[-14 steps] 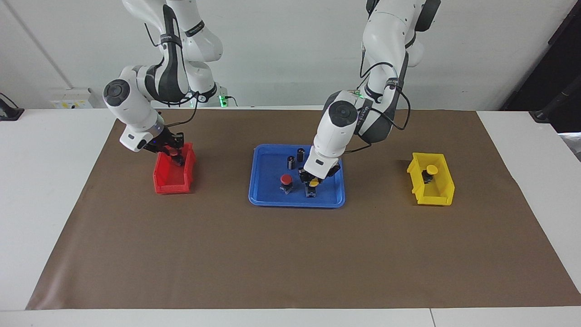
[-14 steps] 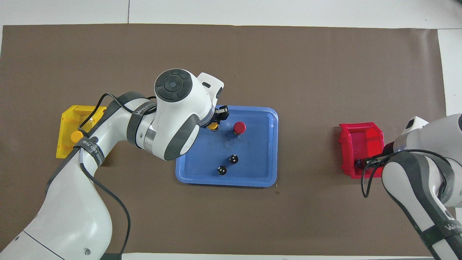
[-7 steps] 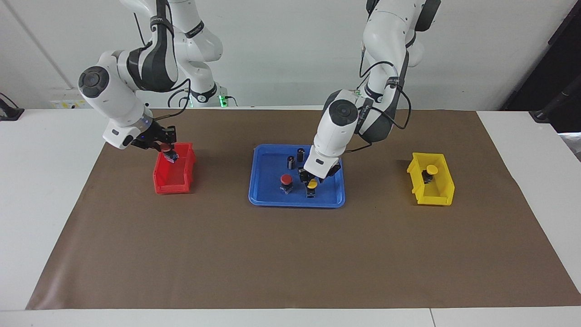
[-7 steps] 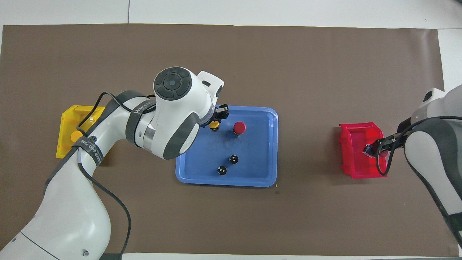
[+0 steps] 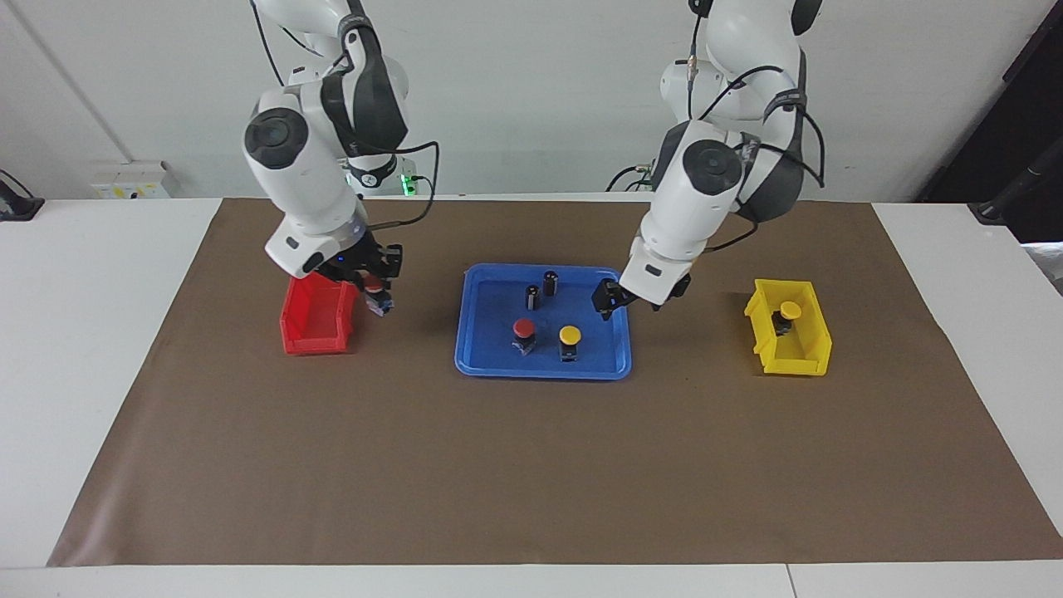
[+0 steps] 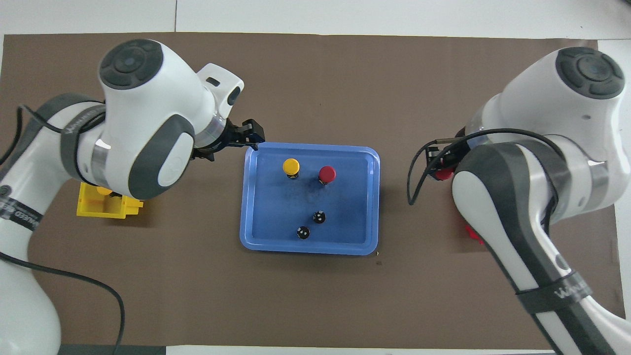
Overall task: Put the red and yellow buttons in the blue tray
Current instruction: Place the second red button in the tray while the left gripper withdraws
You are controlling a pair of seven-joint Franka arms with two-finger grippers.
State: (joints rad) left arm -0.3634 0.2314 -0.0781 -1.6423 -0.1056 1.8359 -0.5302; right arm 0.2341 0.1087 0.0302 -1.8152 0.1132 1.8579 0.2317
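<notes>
Both arms have lifted and swung since a second ago. Left pincer (image 5: 629,304) has let go of the yellow button (image 5: 570,335) and pulled up off it; it now hangs with fingers apart over the blue tray's (image 5: 482,364) edge toward the left arm's end of the bench. Right pincer (image 5: 375,284) has come up out of the red bin (image 5: 315,330) clamped on a red button (image 5: 379,287), and is now over the brown mat (image 5: 531,465) between that bin and the tray.

Status, as I read it:
- Done: one yellow button and one red button (image 5: 523,330) stand upright in the tray, side by side, apart from the two dark cylinders (image 5: 541,288) that sit nearer the robots.
- In transit: second red button, in the right pincer, not yet over the tray.
- Left: second yellow button (image 5: 787,312) sits in the yellow bin (image 5: 789,359) at the left arm's end, untouched.

So roughly half placed, a third on its way. Left arm is free for the yellow bin.
</notes>
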